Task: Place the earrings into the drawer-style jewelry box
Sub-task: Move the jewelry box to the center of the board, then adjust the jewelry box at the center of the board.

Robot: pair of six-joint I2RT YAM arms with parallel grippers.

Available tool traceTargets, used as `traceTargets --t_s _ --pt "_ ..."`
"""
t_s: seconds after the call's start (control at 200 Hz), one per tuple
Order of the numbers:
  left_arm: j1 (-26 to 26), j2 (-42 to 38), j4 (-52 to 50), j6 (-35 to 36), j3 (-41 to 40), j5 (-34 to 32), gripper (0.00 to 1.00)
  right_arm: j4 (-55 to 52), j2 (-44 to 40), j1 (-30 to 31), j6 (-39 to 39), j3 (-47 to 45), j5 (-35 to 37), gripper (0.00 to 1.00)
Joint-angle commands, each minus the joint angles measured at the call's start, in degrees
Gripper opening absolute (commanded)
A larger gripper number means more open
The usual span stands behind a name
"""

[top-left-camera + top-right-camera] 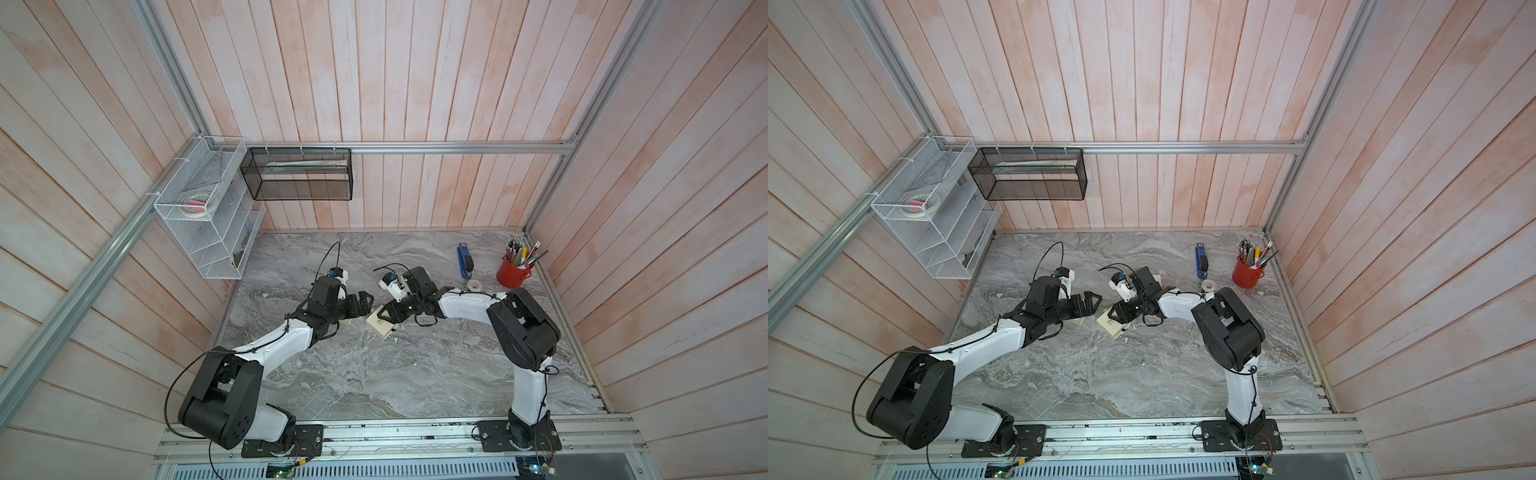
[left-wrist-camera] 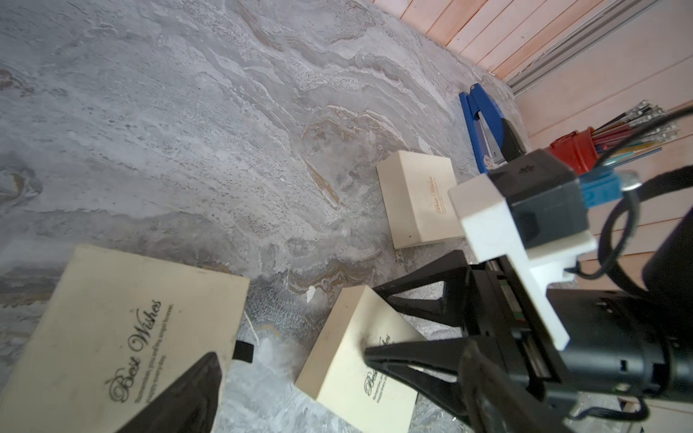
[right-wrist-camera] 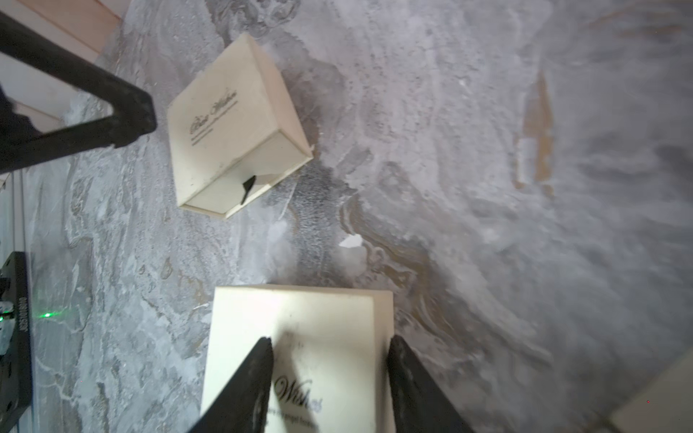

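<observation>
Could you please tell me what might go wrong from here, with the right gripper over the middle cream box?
1. The right gripper is off-centre over the middle cream box: one fingertip over its lid, one at its edge, so closing may shove or tilt it.
2. The open left gripper hangs close by; the arms could collide.
3. A sliding box could sweep away the small white speck near it.
</observation>
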Motion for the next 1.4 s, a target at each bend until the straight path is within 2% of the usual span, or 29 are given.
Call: traceTargets --t_s 0.0,0.14,0.315,0.415,0.515,0.645,0.725,0.785,0.875,1.395 --pt "0.3 -2.55 -0.92 -0.33 -2.01 -0.93 0.98 -4.16 2.84 1.61 -4.31 1.17 -3.14 0.51" --pt "0.4 -3.75 -1.53 -1.09 -3.79 -0.74 0.93 -3.64 3.05 2.19 -4.61 2.42 -5.08 0.52" --pt "0.48 -3.71 -0.92 -1.08 -4.78 1.85 0.88 -1.22 -1.92 1.42 -1.28 4.23 -0.64 0.61" --pt "0.41 -1.88 -2.27 0.22 -3.22 4.07 0.83 1.06 -6.8 0.32 0.23 1.08 2.79 0.61" --pt "0.4 -2.28 -5.24 0.36 -3.24 2.94 0.8 1.65 -11.57 -0.69 0.36 -4.06 6.86 0.6" --pt "0.5 -5.21 -9.69 -1.27 -4.95 -2.65 0.8 2.74 -16.74 -1.71 1.19 -10.98 8.96 0.59" --pt "0.85 -5.82 -10.4 -2.42 -5.72 -5.15 0.91 3.4 -18.71 -2.05 2.19 -13.56 9.26 0.59" --pt "1.67 -4.82 -9.83 -2.8 -5.47 -4.87 0.96 3.59 -19.32 -2.17 2.46 -14.59 9.29 0.59" --pt "2.45 -2.11 -9.18 -2.65 -4.01 -4.58 0.96 3.32 -19.75 -2.2 2.59 -14.92 9.48 0.59" --pt "3.13 14.22 -3.04 2.65 7.45 0.37 0.94 3.63 -21.12 -2.37 3.35 -16.8 10.05 0.59"
